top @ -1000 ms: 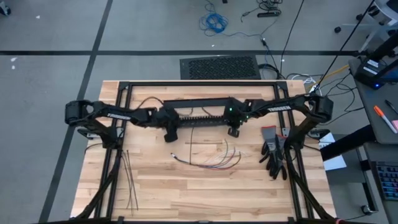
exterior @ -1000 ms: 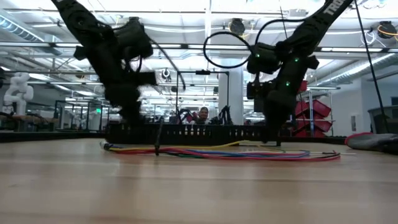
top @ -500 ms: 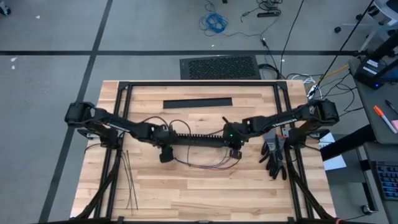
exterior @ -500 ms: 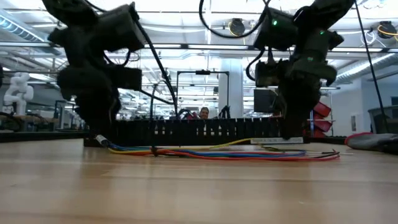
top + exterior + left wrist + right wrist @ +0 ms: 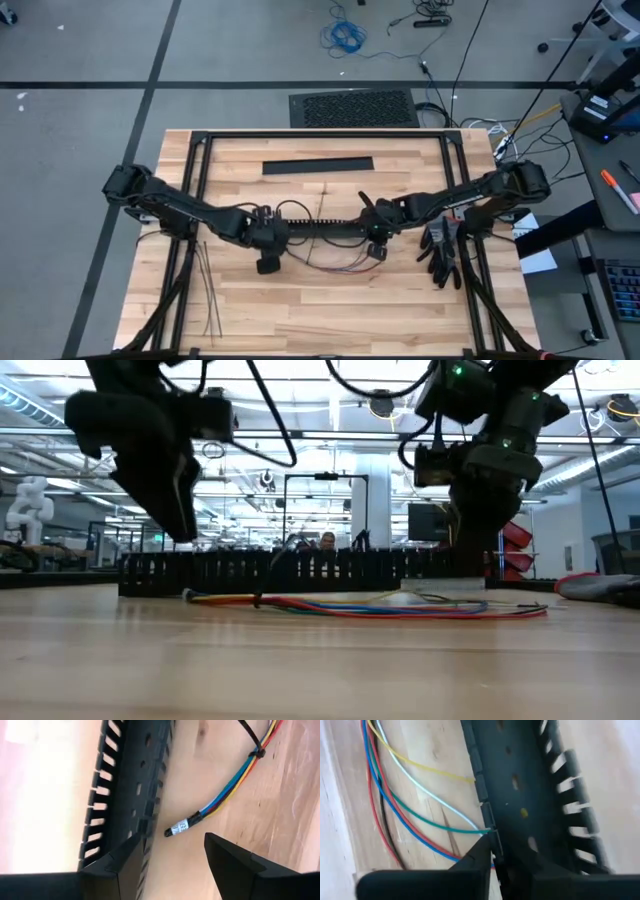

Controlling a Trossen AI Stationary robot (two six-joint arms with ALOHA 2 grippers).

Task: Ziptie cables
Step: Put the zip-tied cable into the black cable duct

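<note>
The cables point(image 5: 335, 264) point(image 5: 360, 605) lie loose on the wood, just near of the long black slotted duct point(image 5: 320, 228) point(image 5: 300, 572). The duct rests on the table on its base. A dark tie point(image 5: 257, 752) wraps the bundle near its labelled end point(image 5: 179, 827). The zipties point(image 5: 207, 290) lie at the near left. My left gripper point(image 5: 270, 252) point(image 5: 172, 865) stands open at the duct's left end, with the cable end and bare wood showing in its gap. My right gripper point(image 5: 375, 245) point(image 5: 495, 865) is just opening at the duct near its right end. My left gripper: it hovers above the duct's left end point(image 5: 142, 845). My right gripper is letting go of the duct's near side wall point(image 5: 487, 832), its two fingers starting to open, near the duct's right end, coming steeply from above. The duct lies level on the table.
Black gloves point(image 5: 440, 250) lie to the right of the right gripper. A flat black strip point(image 5: 318, 165) lies toward the far edge. Black frame rails point(image 5: 195, 200) run along the table's sides. A person point(image 5: 327, 542) sits in the room beyond.
Both grippers have moved toward the table's near edge, and the duct has slid with them from mid-table up to the cables. The left gripper has then risen a little.
</note>
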